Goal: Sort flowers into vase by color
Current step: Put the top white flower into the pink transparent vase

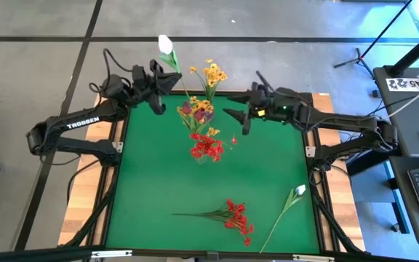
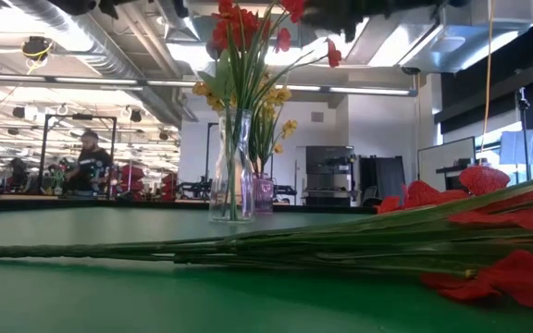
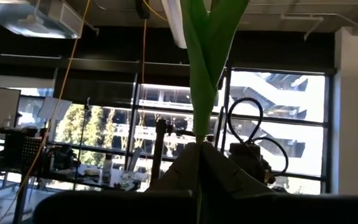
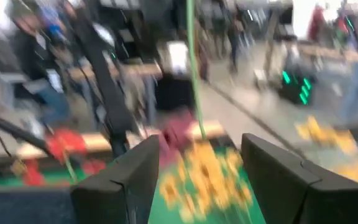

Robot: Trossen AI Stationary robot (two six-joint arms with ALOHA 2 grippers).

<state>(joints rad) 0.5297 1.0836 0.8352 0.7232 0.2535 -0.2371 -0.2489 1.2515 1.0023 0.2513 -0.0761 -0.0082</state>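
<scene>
Pinching a white bud's (image 1: 165,44) stem, the left gripper (image 1: 167,81) holds it upright, just left of the vases (image 1: 202,120) at the green surface's (image 1: 158,175) far edge. Right of them, the right gripper (image 1: 242,116) hovers, fingers spread, empty.

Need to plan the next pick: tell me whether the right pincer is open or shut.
Open. In the right wrist view the right pincer shows its two dark fingers standing well apart, nothing gripped between them, above the yellow flowers.
</scene>
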